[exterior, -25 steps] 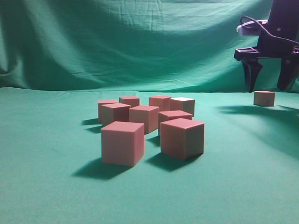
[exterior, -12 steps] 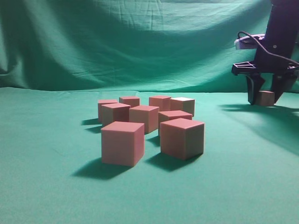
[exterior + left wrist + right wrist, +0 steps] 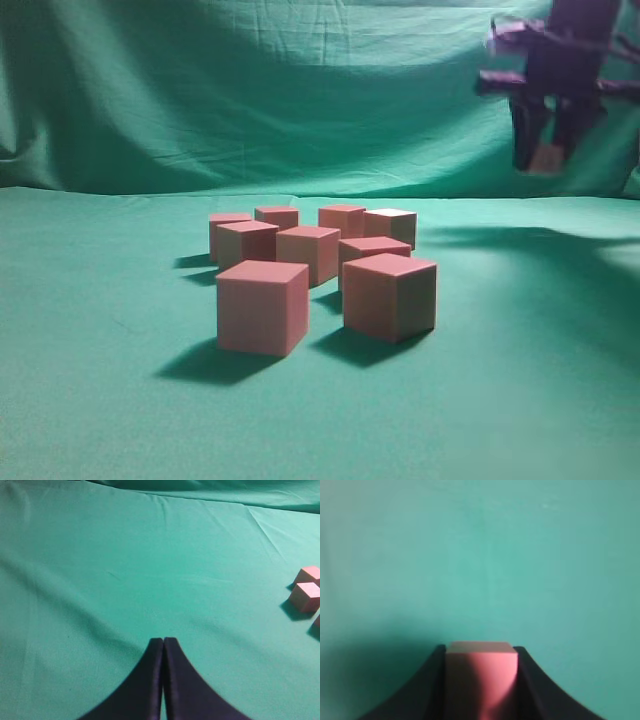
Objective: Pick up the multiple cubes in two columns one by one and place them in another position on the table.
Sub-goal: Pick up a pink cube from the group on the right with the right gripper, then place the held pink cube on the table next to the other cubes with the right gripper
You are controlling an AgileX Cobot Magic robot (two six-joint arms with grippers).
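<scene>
cube [image 3: 480, 680] in the right gripper [image 3: 543, 150], high above the far right part of the table [image 3: 90, 400]. the right wrist view shows it plainly: the jaws sit tight against both sides of the block, partly closed to its width, green cloth far below. in the exterior view the arm is blurred but the small pinkish block shows between the fingertips, well clear of the cloth.

over on the left arm, the left gripper [image 3: 163, 645] has its jaws pressed together, nothing in them, hanging above bare cloth near the left side of the table. three cubes [image 3: 306, 596] peek in at the right edge of its view.

the main cluster [image 3: 320, 265] sits around the middle of the table, two rough columns running from front to back. nine cubes counted there: two big in the front, the rest packed close behind, some touching or nearly so, hard to tell from this low angle. none of them looks disturbed.

progress, as a judgement: one block is in the air, and no cube shows set down at any separate spot on the table. so the bulk of the job looks ahead, with nine blocks to lift one by one, and this one to be placed. where it is headed, the pictures do not say.
</scene>
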